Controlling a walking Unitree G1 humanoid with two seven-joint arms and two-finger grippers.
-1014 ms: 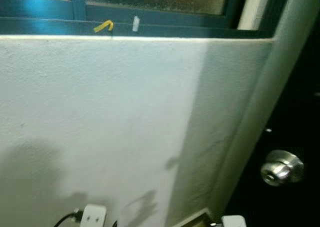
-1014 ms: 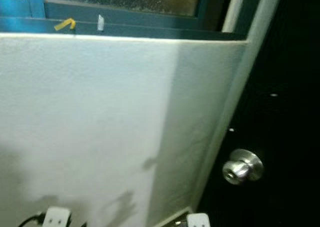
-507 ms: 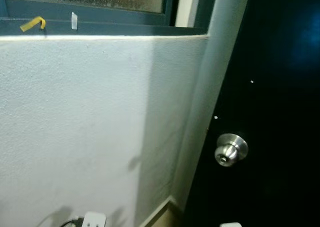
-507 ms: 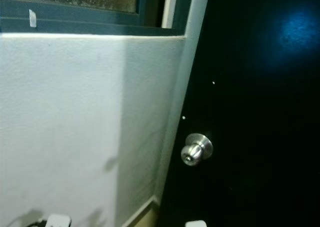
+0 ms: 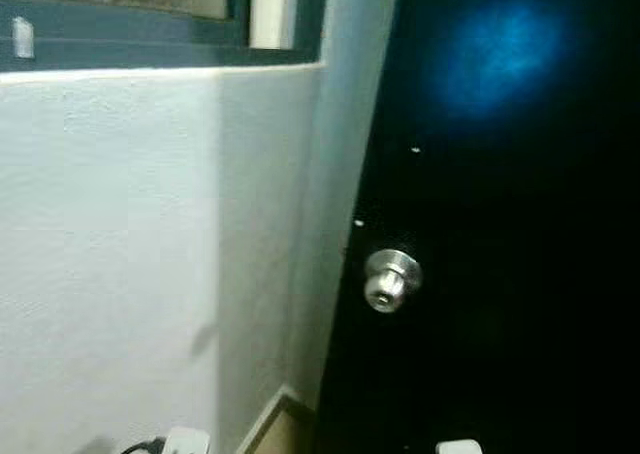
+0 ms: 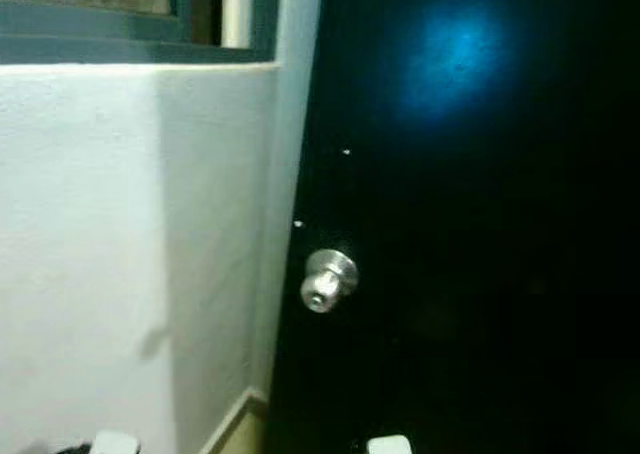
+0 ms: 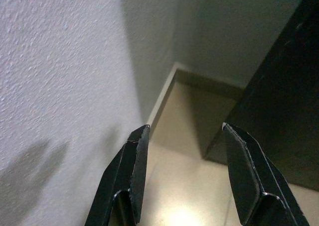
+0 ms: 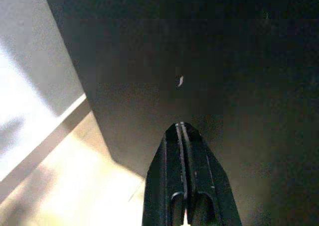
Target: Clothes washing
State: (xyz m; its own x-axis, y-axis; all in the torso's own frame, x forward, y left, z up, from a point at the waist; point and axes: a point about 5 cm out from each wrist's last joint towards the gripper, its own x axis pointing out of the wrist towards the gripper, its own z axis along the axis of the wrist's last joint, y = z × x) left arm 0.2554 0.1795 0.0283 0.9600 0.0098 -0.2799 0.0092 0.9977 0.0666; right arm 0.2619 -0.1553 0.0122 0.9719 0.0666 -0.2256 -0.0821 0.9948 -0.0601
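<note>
My left gripper (image 7: 185,128) is open with nothing between its fingers. It hangs low over a beige floor (image 7: 189,196), where the white wall (image 7: 60,61) meets the black door (image 7: 279,111). My right gripper (image 8: 181,124) is shut on nothing and points at the dark face of the door (image 8: 199,52), close to it. In the eye views a black door (image 5: 500,304) with a silver round knob (image 5: 391,279) stands to the right of a white textured wall (image 5: 110,254).
A dark window frame (image 5: 120,36) runs along the top of the wall. A pale door jamb (image 5: 340,174) separates wall and door. A skirting strip (image 7: 162,94) lines the wall's foot. Small white pieces (image 5: 185,441) (image 5: 458,446) show at the lower edge, one with a black cable.
The camera has swung to the right: the door and its knob now sit nearer the middle, and the wall and window have slid off to the left.
</note>
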